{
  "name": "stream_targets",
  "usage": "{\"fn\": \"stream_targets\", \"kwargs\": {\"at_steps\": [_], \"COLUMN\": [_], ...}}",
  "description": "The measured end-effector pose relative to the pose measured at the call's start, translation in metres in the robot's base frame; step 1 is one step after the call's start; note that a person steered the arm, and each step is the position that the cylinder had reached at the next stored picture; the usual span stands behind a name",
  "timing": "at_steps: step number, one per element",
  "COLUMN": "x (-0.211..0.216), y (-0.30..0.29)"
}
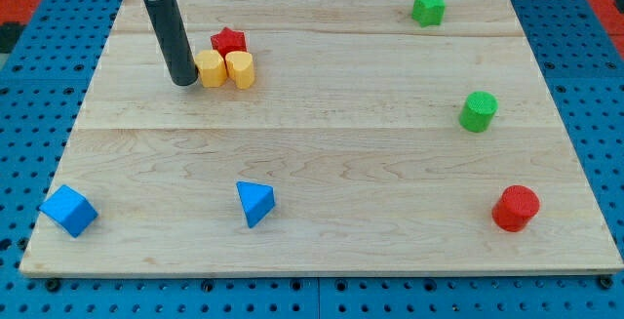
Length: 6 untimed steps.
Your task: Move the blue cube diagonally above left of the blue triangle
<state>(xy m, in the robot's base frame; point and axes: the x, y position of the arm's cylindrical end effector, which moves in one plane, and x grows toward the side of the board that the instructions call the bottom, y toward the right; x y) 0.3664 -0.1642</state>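
The blue cube point(68, 210) lies at the board's bottom left corner. The blue triangle point(255, 203) lies to its right, near the bottom edge, left of centre. My tip point(183, 81) is at the upper left of the board, far above both blue blocks. It stands just left of a yellow block point(210, 68), touching or nearly touching it.
A second yellow block point(241, 69) sits beside the first, with a red star point(228, 41) just above them. A green star point(427, 8) is at the top right, a green cylinder point(478, 111) at the right, a red cylinder point(515, 208) at the bottom right.
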Motion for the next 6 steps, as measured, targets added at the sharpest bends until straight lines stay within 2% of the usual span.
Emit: {"fn": "stream_targets", "kwargs": {"at_steps": [1,3,4,5,6], "x": [0.031,0.146,0.177,0.227,0.250], "y": [-0.044,-0.139,-0.140,-0.138,-0.128]}}
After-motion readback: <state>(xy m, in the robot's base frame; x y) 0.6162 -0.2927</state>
